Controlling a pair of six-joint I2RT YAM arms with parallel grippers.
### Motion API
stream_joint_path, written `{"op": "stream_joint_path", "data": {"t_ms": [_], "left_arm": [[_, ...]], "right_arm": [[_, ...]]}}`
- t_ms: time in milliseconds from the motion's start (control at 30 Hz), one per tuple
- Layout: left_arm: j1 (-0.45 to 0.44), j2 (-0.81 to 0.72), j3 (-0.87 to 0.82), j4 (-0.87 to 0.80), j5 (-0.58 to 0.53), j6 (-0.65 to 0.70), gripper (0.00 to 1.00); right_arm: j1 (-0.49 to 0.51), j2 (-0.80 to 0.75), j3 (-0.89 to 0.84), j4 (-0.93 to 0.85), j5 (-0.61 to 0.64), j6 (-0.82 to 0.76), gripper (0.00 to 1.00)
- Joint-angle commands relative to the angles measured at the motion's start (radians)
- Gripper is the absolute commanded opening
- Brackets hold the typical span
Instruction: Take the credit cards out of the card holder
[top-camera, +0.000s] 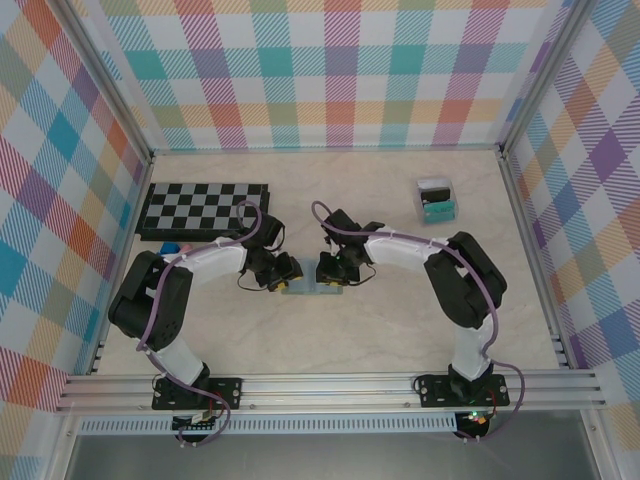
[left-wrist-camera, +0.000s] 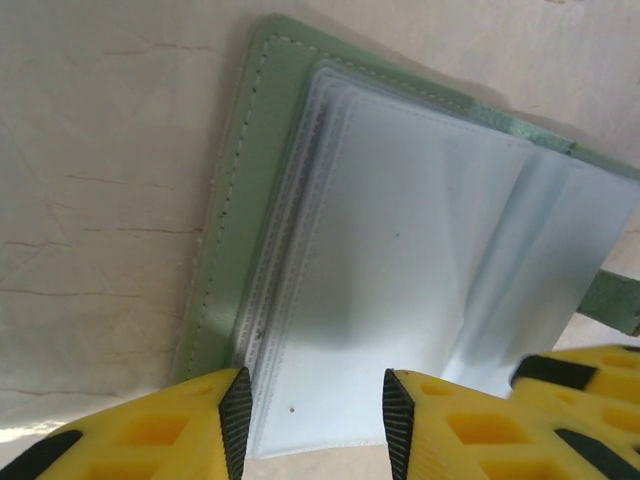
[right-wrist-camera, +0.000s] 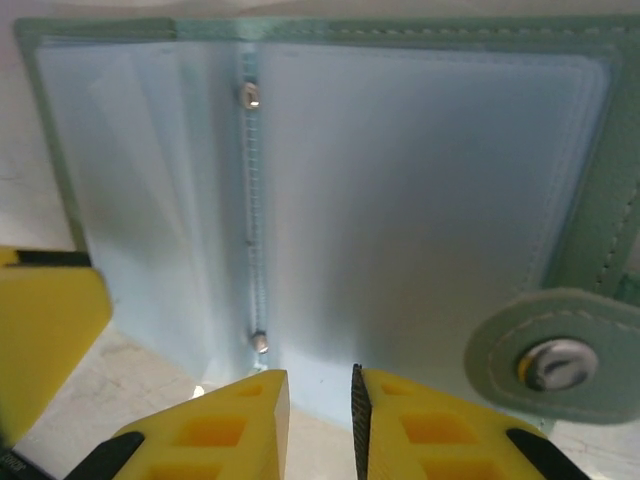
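Down at the open card holder (right-wrist-camera: 420, 180), left hand (left-wrist-camera: 315, 400) gapes empty, right hand (right-wrist-camera: 320, 390) barely parted, chessboard (top-camera: 200, 208) behind.

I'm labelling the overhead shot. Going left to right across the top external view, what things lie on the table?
chessboard → card holder → clear box
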Motion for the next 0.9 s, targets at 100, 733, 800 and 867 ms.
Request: {"op": "stream_joint_path", "data": {"t_ms": [100,733,800,867], "left_arm": [[0.012,0.003,0.012,0.009,0.043,0.021,0.37],[0.013,0.042,0.025,0.126,0.253,0.019,0.37],[0.011,0.047,0.027,0.174,0.269,0.001,0.39],[0.012,0.052,0.026,0.195,0.288,-0.014,0.41]], "right_arm": [[0.007,0.058,0.057,-0.093,0.035,0.015,0.2],[0.004,0.052,0.057,-0.078,-0.007,0.016,0.14],[0.003,0.016,0.04,-0.039,-0.034,0.014,0.14],[0.002,-0.026,0.03,-0.028,-0.019,0.014,0.15]]}}
